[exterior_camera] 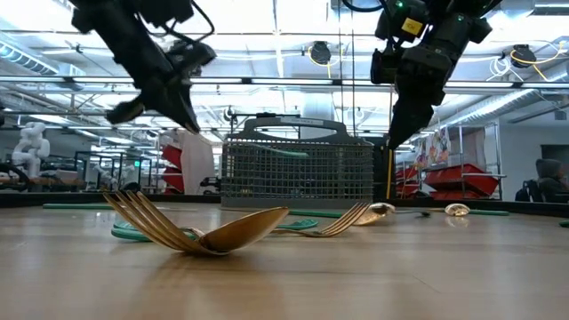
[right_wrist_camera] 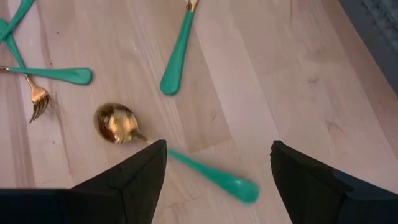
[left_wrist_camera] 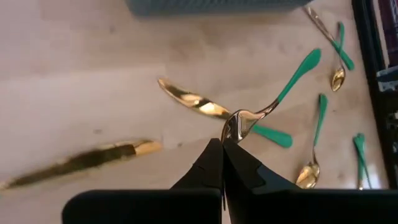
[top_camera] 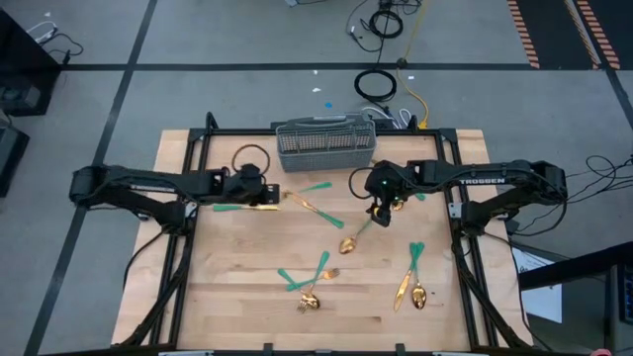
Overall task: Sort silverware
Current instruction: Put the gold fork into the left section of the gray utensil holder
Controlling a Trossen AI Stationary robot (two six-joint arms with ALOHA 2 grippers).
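Observation:
Gold silverware with teal handles lies scattered on the wooden table (top_camera: 247, 297). My left gripper (left_wrist_camera: 222, 144) hangs over the table's left part (top_camera: 269, 195), shut on nothing. Below it lie a gold piece (left_wrist_camera: 81, 163) and a teal-handled piece (left_wrist_camera: 199, 102), flat on the wood. My right gripper (right_wrist_camera: 217, 144) stands open above the table's middle (top_camera: 381, 216). Under it a teal-handled spoon (right_wrist_camera: 186, 158) lies flat; the fingers do not touch it. My left gripper holds nothing; a teal-handled fork lies beyond its two fingertips. The fingers slant down at it from the table's left. The teal handle (left_wrist_camera: 301, 68) sticks out beyond the fingers toward the table's right, and the fork lies on the wood.
The grey mesh basket (top_camera: 324, 143) stands at the table's far edge, between the arms. More forks and spoons lie near the front (top_camera: 312, 292) and front right (top_camera: 410, 282). A black cable loop (top_camera: 250, 156) hangs from my left gripper. Black rails (top_camera: 183, 247) frame the table.

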